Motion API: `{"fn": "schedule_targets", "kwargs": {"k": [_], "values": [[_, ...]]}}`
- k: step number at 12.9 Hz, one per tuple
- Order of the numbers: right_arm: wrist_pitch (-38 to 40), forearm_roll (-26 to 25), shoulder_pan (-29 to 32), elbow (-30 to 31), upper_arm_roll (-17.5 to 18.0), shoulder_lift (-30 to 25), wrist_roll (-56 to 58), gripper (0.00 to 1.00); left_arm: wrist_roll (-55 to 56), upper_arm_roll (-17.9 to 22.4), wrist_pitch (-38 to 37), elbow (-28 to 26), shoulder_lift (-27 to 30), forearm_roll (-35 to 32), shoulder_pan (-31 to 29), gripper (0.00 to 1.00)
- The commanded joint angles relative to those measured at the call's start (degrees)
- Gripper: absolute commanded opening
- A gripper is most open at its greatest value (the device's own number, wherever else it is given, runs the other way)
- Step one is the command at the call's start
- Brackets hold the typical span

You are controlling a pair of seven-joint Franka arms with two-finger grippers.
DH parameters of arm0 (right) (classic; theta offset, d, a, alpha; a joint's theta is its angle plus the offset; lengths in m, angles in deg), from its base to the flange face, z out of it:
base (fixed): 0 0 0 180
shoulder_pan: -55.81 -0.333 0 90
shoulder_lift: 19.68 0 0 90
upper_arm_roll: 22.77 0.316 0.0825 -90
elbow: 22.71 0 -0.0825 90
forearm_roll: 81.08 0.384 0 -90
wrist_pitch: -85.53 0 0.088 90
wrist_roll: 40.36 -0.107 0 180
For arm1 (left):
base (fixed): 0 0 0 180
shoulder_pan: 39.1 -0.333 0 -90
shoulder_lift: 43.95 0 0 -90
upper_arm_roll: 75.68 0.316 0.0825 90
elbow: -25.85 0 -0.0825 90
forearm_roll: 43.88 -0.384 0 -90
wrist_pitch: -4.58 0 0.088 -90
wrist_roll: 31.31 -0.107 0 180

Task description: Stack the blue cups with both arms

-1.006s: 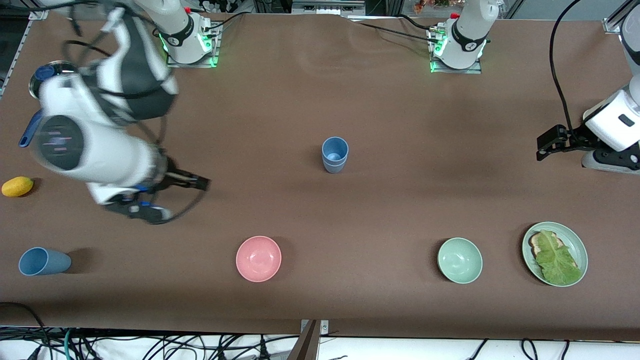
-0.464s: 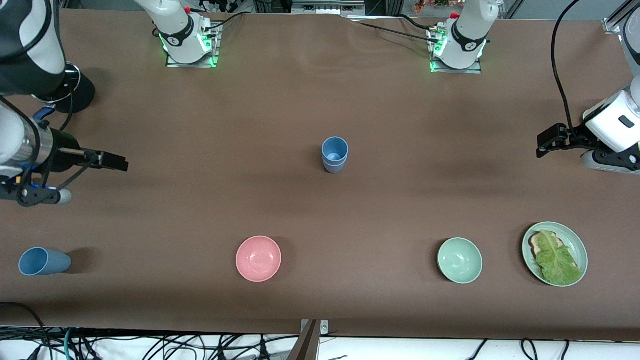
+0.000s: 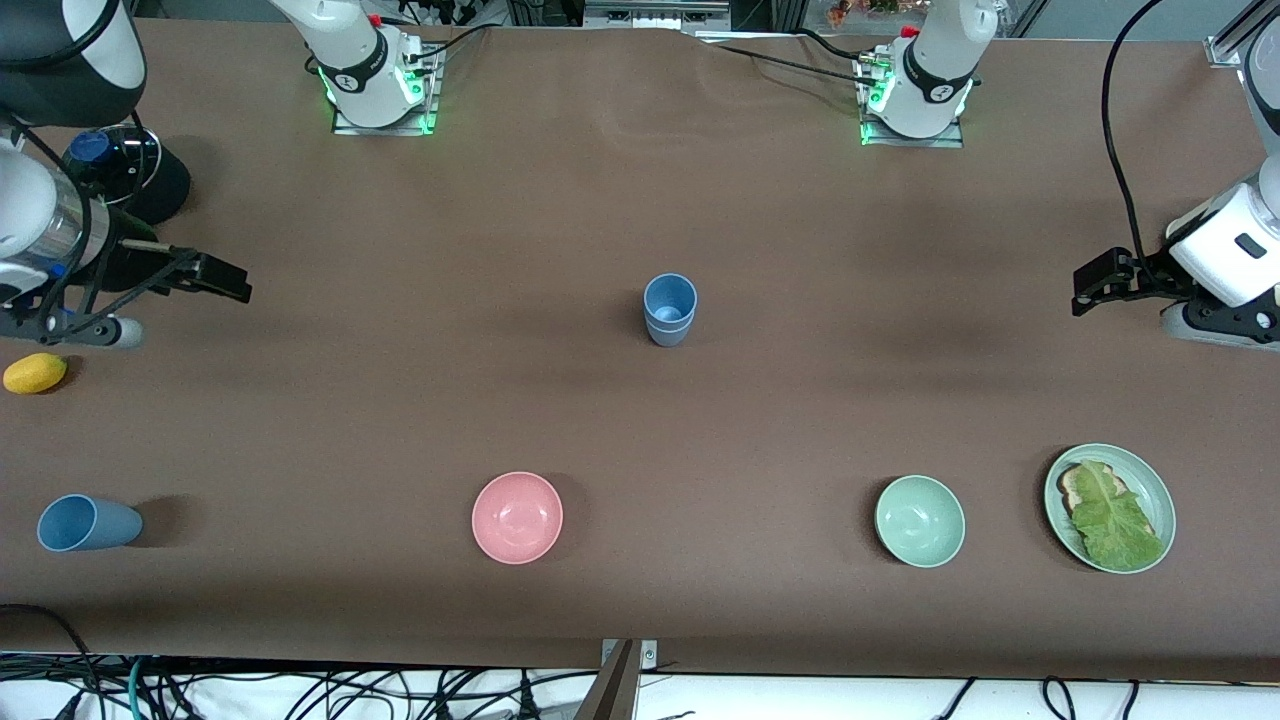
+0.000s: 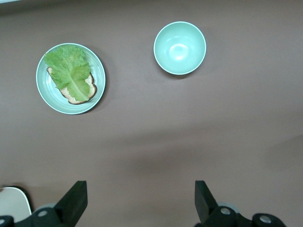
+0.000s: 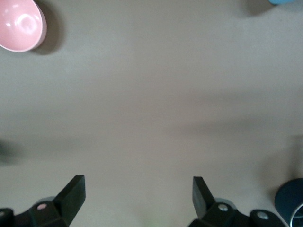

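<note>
Two blue cups (image 3: 669, 310) stand upright in the middle of the table, one nested in the other. A third blue cup (image 3: 88, 523) lies on its side near the front edge at the right arm's end; only its edge (image 5: 286, 2) shows in the right wrist view. My right gripper (image 3: 228, 280) hangs open and empty over bare table at that end, its jaws (image 5: 137, 189) wide apart. My left gripper (image 3: 1088, 290) waits open and empty over the left arm's end of the table, with nothing between its jaws (image 4: 140, 194).
A pink bowl (image 3: 517, 517), a mint-green bowl (image 3: 919, 520) and a green plate (image 3: 1155, 490) with toast and lettuce line the front. A yellow lemon-like thing (image 3: 35, 372) and a dark round pot (image 3: 120, 165) sit at the right arm's end.
The right arm has swung away from the middle of the table toward its own end, uncovering the yellow thing. The left arm and the cups have not moved.
</note>
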Motion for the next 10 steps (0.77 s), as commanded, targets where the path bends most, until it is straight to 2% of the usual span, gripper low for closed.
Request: {"fn": "schedule_targets", "kwargs": {"k": [1, 10], "values": [[-1.3, 1.2, 0.7, 4.3, -2.9, -3.8, 1.9, 1.0, -0.8, -0.2, -1.4, 1.7, -0.7, 1.7, -0.5, 1.0], [-0.3, 2.1, 0.7, -0.7, -3.2, -1.6, 4.2, 1.0, -0.9, -0.2, -1.3, 1.7, -0.7, 1.7, -0.6, 1.0]]}}
